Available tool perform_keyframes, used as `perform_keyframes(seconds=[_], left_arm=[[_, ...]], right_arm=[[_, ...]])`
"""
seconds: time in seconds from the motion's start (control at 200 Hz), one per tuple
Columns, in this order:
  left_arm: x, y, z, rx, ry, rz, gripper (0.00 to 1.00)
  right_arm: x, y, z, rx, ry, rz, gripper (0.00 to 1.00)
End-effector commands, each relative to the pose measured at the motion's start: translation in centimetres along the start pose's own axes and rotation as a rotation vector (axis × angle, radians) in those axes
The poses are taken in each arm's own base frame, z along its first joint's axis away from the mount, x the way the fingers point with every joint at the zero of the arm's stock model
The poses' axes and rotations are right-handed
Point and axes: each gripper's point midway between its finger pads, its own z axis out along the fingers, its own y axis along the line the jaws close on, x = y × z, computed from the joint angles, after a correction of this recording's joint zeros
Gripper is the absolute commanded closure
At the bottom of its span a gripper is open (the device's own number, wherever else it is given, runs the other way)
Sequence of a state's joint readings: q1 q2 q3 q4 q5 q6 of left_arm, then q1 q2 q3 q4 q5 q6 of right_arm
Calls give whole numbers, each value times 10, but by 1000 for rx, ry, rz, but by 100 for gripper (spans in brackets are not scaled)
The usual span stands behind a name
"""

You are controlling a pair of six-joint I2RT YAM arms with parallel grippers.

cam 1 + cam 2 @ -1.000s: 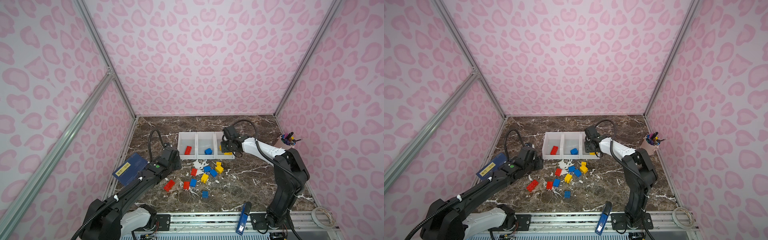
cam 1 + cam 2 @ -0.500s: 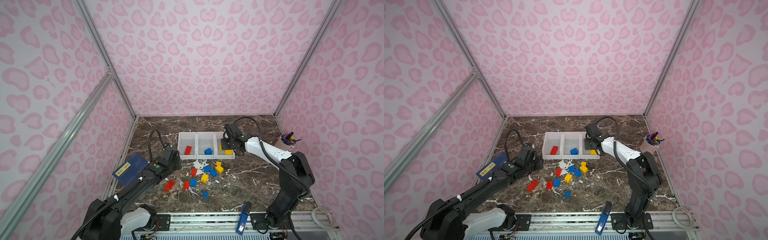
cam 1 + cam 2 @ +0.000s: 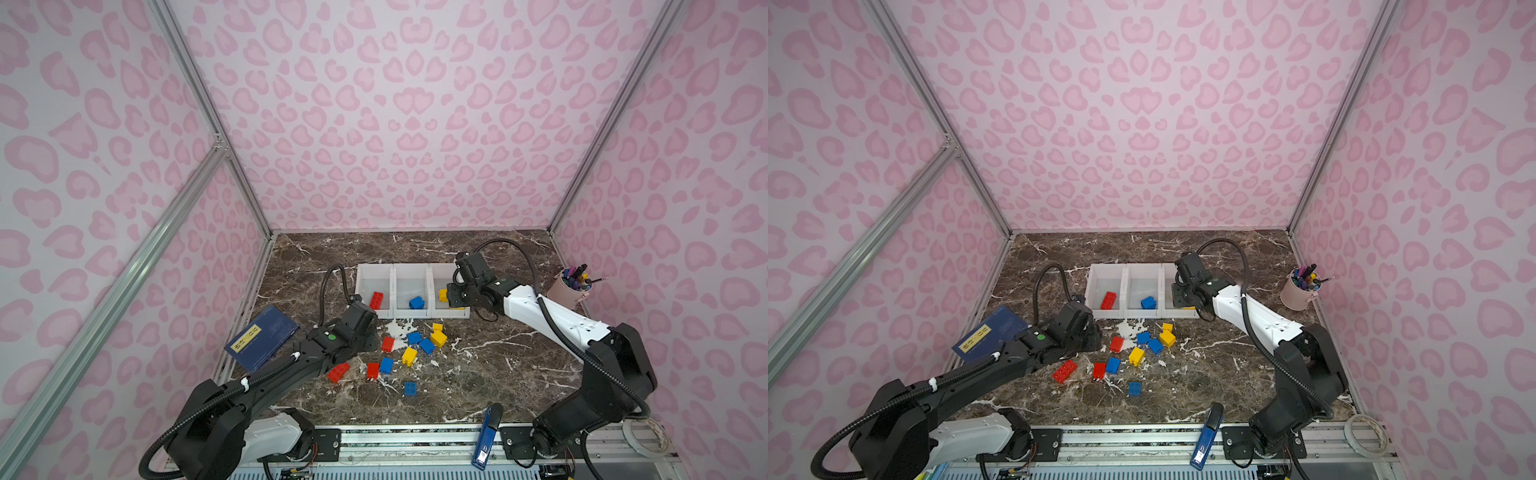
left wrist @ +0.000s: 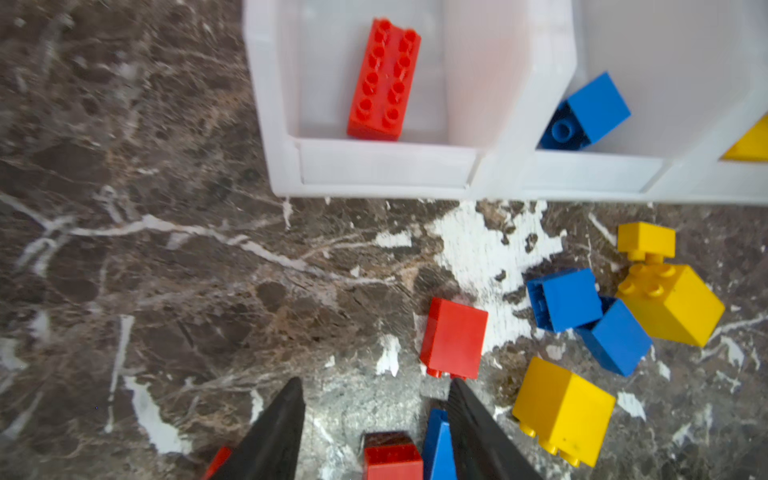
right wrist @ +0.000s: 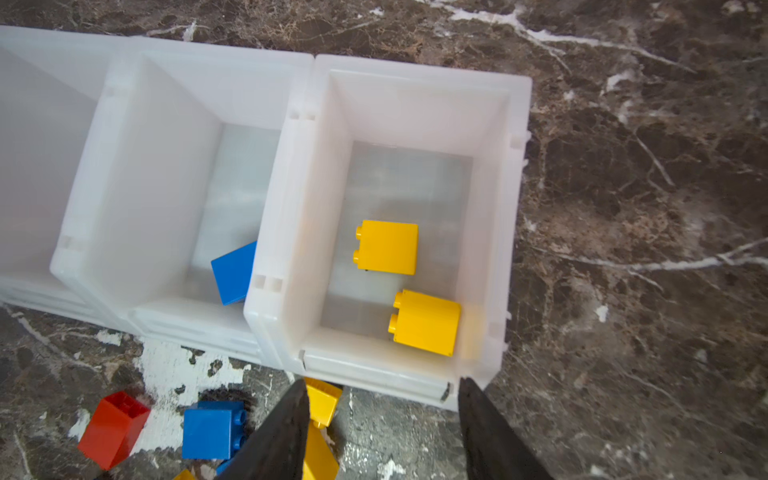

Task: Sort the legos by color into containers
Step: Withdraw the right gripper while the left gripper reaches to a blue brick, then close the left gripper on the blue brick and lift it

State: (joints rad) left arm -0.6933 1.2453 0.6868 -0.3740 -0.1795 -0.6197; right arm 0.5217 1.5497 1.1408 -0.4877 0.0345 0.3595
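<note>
Glossy plastic bricks (image 4: 453,338), milky smooth plastic bins (image 4: 386,166), marbled brown tabletop (image 4: 166,291) scuffed to white patches, matt black fingers (image 4: 274,432)

Dark brown marble tabletop (image 3: 498,365) with white veins, enclosed by pink spotted walls (image 3: 395,104). By the left wall, a flat dark blue booklet (image 3: 262,337) with yellow label. Far right, pink cup (image 3: 568,293) of pens. Along the front rail, blue stapler (image 3: 487,436) and whitish tape roll (image 3: 1351,428), well apart.
</note>
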Motion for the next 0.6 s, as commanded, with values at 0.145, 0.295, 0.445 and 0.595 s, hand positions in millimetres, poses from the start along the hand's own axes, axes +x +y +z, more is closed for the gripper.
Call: perform_keyframes(seconds=[0.145,0.295,0.445,0.595], left_arm=[[29,-24,12,2,96,119,42],[41,-36,17,30,130,167,43],[57,-44,23,32,173,217,43],[65,-51,27,36,193,248,44]], right_arm=[[13,-16,-23,33,-29,41,41],[20,-21,-29,37,-37,59,41],[25,-25,-29,44,-32,69,41],[27,-24,-30,40,-29,70,41]])
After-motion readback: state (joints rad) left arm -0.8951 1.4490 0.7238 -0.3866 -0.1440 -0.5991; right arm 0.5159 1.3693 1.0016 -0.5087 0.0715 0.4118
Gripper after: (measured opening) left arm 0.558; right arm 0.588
